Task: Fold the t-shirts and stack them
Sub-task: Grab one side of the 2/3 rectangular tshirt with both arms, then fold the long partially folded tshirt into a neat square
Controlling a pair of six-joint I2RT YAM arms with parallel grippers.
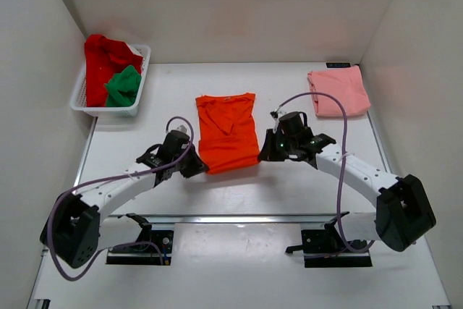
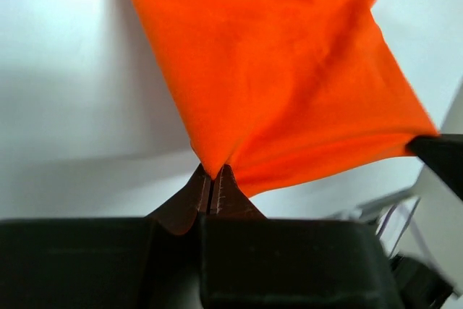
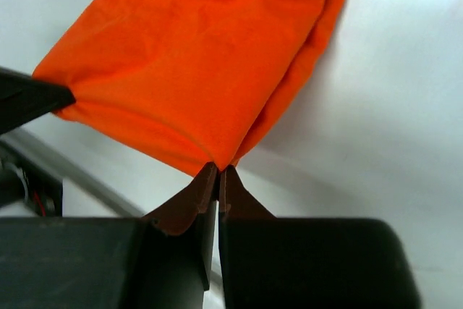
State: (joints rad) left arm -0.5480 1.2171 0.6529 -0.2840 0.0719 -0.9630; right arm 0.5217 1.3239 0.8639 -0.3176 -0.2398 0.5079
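Observation:
The orange t-shirt [image 1: 227, 132] lies folded lengthwise in the middle of the table, collar end far from me. My left gripper [image 1: 197, 165] is shut on its near left corner; the pinched cloth [image 2: 289, 85] rises from the fingertips in the left wrist view. My right gripper [image 1: 265, 151] is shut on the near right corner, and the orange cloth [image 3: 195, 63] fans out above it in the right wrist view. A folded salmon pink t-shirt [image 1: 338, 92] lies at the far right. The red t-shirt [image 1: 100, 63] and green t-shirt [image 1: 123, 85] sit crumpled in the basket.
The white slotted basket [image 1: 137, 103] stands at the far left by the wall. White walls close in the table on the left, back and right. A metal rail [image 1: 246, 217] runs across the near edge by the arm bases.

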